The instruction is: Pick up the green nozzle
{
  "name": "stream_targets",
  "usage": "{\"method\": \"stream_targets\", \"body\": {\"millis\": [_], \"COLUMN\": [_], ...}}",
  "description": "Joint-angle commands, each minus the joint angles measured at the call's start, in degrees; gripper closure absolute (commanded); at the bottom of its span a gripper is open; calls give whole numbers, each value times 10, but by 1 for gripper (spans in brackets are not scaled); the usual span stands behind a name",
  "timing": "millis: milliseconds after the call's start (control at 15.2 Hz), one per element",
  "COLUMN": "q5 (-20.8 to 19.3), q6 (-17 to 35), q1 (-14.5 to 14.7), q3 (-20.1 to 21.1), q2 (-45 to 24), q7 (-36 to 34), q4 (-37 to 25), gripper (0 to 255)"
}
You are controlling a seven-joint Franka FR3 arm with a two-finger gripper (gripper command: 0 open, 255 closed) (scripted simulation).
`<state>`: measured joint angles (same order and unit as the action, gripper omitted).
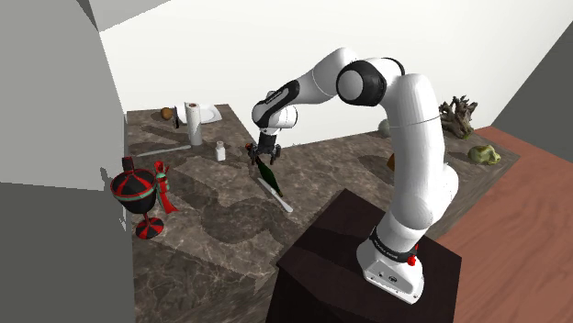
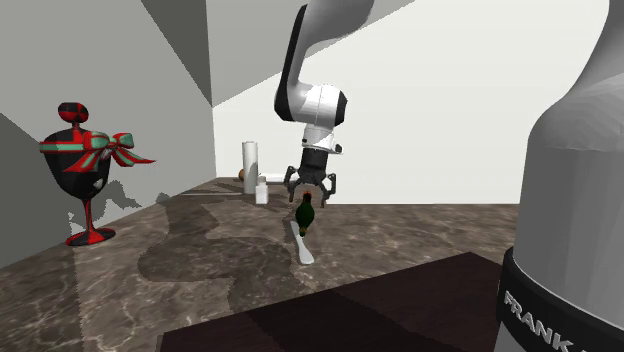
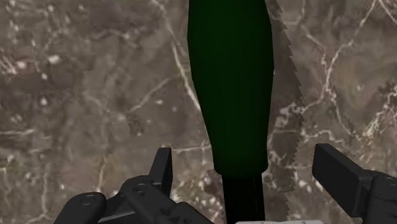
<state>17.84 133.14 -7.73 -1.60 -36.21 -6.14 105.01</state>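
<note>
The green nozzle (image 1: 266, 172) is a dark green, bottle-shaped body lying on the brown marble counter (image 1: 211, 229), with a pale, thin strip (image 1: 283, 197) running on from it toward the stand. My gripper (image 1: 264, 156) hangs right over its narrow dark end. From the second exterior view the gripper (image 2: 312, 190) sits just above the nozzle (image 2: 307, 214). In the wrist view the gripper (image 3: 248, 164) is open: the fingers (image 3: 163, 167) stand wide apart on either side of the nozzle (image 3: 232, 83) and do not touch it.
A black goblet with a red and green ribbon (image 1: 138, 193) stands near the grey wall at the shoulder view's left. A small white bottle (image 1: 220, 150), a white roll (image 1: 194, 124) and a brown ball (image 1: 166, 114) sit further back. The dark stand (image 1: 367, 266) is at lower right.
</note>
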Motion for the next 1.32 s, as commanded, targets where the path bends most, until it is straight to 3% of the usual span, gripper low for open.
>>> {"method": "stream_targets", "body": {"millis": [0,66,132,726,1254], "q5": [2,2,2,2,-7], "q6": [8,8,8,8,-31], "q1": [0,0,-1,0,2], "q3": [1,1,1,1,-4], "q2": [-11,-11,-11,-11,36], "q7": [2,2,3,2,-10], "q4": [-3,-3,-2,-3,4], "gripper": [0,0,255,255,255]}}
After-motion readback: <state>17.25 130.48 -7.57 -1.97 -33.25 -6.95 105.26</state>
